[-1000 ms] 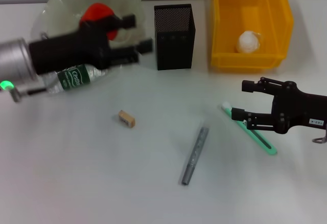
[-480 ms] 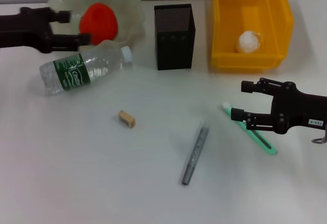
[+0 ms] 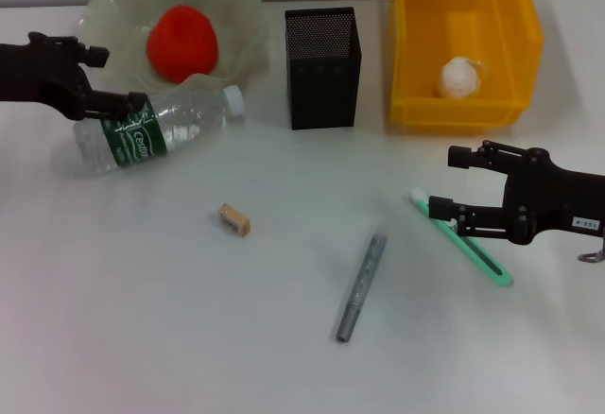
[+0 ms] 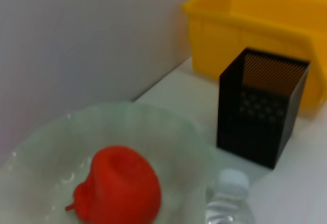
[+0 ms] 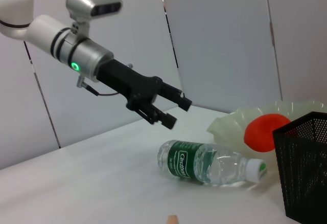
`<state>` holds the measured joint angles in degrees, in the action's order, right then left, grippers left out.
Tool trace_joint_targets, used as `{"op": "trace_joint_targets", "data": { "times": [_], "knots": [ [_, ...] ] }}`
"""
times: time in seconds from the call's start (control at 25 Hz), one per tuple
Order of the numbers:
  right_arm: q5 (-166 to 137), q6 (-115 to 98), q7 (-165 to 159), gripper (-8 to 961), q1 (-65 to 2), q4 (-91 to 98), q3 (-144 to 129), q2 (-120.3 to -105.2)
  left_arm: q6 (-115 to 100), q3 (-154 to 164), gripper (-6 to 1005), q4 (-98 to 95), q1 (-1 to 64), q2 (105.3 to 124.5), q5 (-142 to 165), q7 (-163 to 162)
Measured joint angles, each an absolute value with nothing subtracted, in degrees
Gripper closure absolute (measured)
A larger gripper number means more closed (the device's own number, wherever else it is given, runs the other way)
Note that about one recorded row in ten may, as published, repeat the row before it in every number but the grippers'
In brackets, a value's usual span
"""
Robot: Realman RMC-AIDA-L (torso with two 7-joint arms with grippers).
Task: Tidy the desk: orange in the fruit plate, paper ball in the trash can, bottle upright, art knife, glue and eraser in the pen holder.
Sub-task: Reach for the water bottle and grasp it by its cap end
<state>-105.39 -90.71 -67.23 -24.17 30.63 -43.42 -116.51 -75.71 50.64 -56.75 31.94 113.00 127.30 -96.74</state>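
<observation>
The orange (image 3: 181,43) lies in the pale green fruit plate (image 3: 236,3). The bottle (image 3: 156,129) lies on its side in front of the plate, cap towards the black pen holder (image 3: 322,66). My left gripper (image 3: 112,78) is open and empty just above the bottle's base end. The paper ball (image 3: 460,77) lies in the yellow trash can (image 3: 416,45). The tan eraser (image 3: 234,219) lies mid-table. My right gripper (image 3: 450,185) is open and empty above the white-tipped end of a green flat tool (image 3: 468,244). A grey stick-shaped tool (image 3: 361,286) lies nearby.
The left wrist view shows the orange (image 4: 117,191), plate (image 4: 168,132), bottle cap (image 4: 232,180), pen holder (image 4: 260,106) and bin (image 4: 255,24). The right wrist view shows the left gripper (image 5: 171,111) above the bottle (image 5: 209,162).
My left arm has drawn back to the left from over the plate, leaving the orange in it, and now hangs by the bottle's base. The right arm has barely moved.
</observation>
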Motion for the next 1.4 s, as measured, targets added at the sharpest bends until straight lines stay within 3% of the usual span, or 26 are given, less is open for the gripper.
{"op": "trace_joint_targets", "data": {
  "times": [0.2, 0.72, 1.4],
  "knots": [
    [-105.38, -90.23, -67.24, 126, -24.17, 30.47, -43.41, -116.54, -72.64, 51.27, 163, -56.03, 33.03, 114.92, 132.14, -96.11],
    [-105.38, -90.08, -67.24, 125, -24.17, 30.41, -43.41, -116.64, -69.27, 52.22, 163, -50.17, 34.91, 114.97, 133.42, -94.1],
    [-105.38, -90.09, -67.31, 125, -24.17, 30.41, -43.55, -116.63, -68.14, 52.3, 164, -49.36, 36.68, 117.73, 138.99, -93.76]
  ]
}}
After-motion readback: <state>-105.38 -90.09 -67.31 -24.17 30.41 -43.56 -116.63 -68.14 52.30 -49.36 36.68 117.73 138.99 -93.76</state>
